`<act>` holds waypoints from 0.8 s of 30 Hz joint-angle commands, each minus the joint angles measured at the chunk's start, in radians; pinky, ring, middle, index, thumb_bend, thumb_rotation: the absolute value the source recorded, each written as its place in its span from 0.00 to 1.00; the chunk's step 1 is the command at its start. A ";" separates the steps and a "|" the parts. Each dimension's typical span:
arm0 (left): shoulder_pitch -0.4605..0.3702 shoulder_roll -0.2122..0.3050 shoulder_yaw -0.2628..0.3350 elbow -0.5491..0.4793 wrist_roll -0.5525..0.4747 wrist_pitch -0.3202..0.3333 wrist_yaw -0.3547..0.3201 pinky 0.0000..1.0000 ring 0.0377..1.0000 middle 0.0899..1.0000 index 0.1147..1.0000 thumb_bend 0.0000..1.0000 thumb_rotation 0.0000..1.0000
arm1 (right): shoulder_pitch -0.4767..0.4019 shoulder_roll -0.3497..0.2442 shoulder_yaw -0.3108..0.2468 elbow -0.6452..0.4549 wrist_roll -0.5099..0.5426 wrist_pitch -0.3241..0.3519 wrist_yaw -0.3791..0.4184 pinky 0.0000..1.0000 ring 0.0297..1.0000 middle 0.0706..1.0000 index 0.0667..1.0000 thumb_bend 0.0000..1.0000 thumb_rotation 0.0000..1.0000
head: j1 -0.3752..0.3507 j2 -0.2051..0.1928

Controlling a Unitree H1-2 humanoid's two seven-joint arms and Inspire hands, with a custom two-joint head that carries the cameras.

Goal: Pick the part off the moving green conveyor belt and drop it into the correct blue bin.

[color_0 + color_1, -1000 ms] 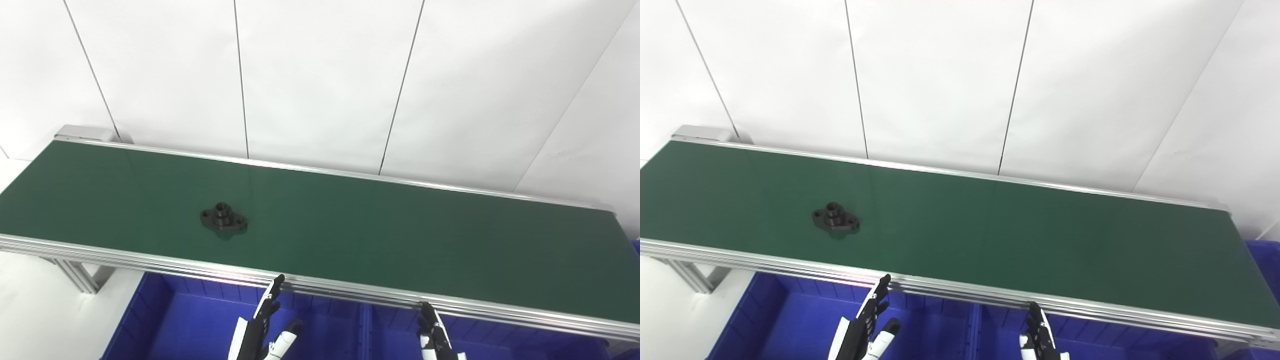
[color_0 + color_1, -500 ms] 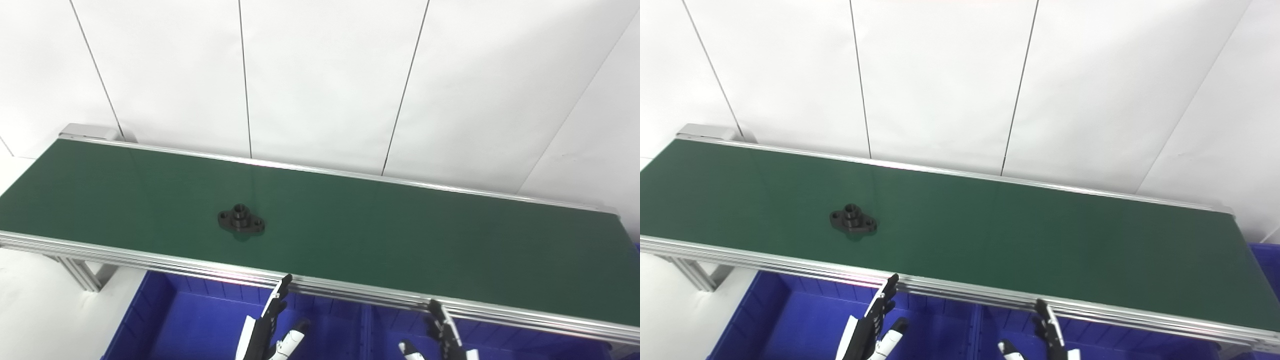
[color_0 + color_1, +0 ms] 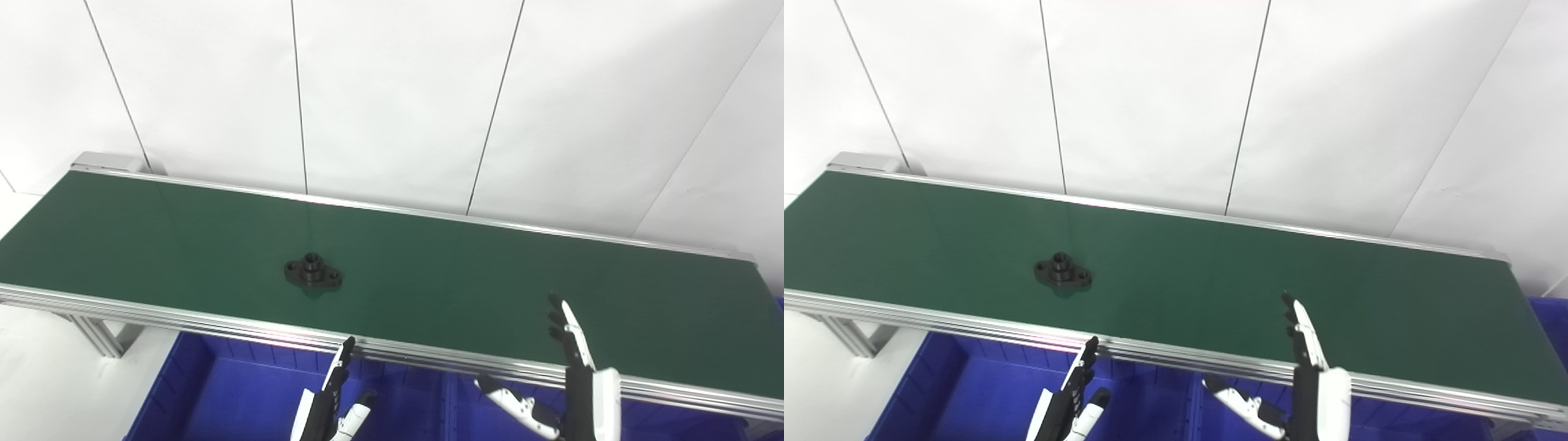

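Observation:
A black flanged part (image 3: pixel 313 273) with a raised centre hub lies on the green conveyor belt (image 3: pixel 465 288), left of the belt's middle; it also shows in the right eye view (image 3: pixel 1062 274). My left hand (image 3: pixel 331 407) is open and empty, low at the bottom edge over a blue bin, below and right of the part. My right hand (image 3: pixel 572 380) is open and empty, its fingers raised over the belt's near rail, well right of the part. It also shows in the right eye view (image 3: pixel 1304 380).
Blue bins (image 3: pixel 245 392) sit below the belt's near aluminium rail (image 3: pixel 184 318), with a divider (image 3: pixel 449 407) between two of them. Another blue bin edge (image 3: pixel 1549 318) shows at the far right. A white panelled wall stands behind the belt.
The part has travelled to the right along the belt. My right hand has risen from the bin level to above the near rail, thumb spread. My left hand has barely moved.

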 commanded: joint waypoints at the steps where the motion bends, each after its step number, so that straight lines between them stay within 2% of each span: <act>1: -0.024 0.003 -0.003 -0.006 0.008 -0.041 -0.002 1.00 1.00 1.00 0.98 0.63 0.89 | -0.043 -0.003 0.004 -0.047 -0.044 0.066 0.024 0.80 0.87 0.90 0.90 0.96 0.58 | 0.002 0.002; 5: -0.027 0.006 -0.005 0.000 0.017 -0.042 -0.001 1.00 1.00 1.00 0.98 0.63 0.91 | -0.119 -0.019 0.014 -0.055 -0.080 0.161 0.087 0.75 0.86 0.90 0.90 0.96 0.57 | 0.008 0.001; 8: -0.028 0.007 -0.005 0.002 0.012 -0.042 -0.005 1.00 1.00 1.00 0.98 0.62 0.90 | -0.190 -0.040 0.025 -0.039 -0.099 0.218 0.131 0.71 0.84 0.88 0.89 0.96 0.52 | 0.012 0.000; 10: -0.028 0.009 -0.008 0.002 0.011 -0.043 -0.003 1.00 1.00 1.00 0.98 0.60 0.89 | -0.243 -0.055 0.037 -0.016 -0.120 0.247 0.146 0.68 0.83 0.86 0.87 0.97 0.52 | 0.014 0.001; 16: -0.028 0.014 -0.005 0.004 0.004 -0.043 -0.013 1.00 1.00 1.00 0.99 0.61 0.88 | -0.390 -0.085 0.092 0.039 -0.209 0.360 0.212 0.68 0.82 0.84 0.86 0.99 0.55 | 0.004 0.005; 24: -0.022 0.018 -0.005 -0.010 -0.002 -0.042 -0.023 1.00 1.00 1.00 0.99 0.61 0.89 | -0.531 -0.112 0.173 0.133 -0.295 0.475 0.295 0.67 0.80 0.82 0.84 0.99 0.53 | 0.001 0.014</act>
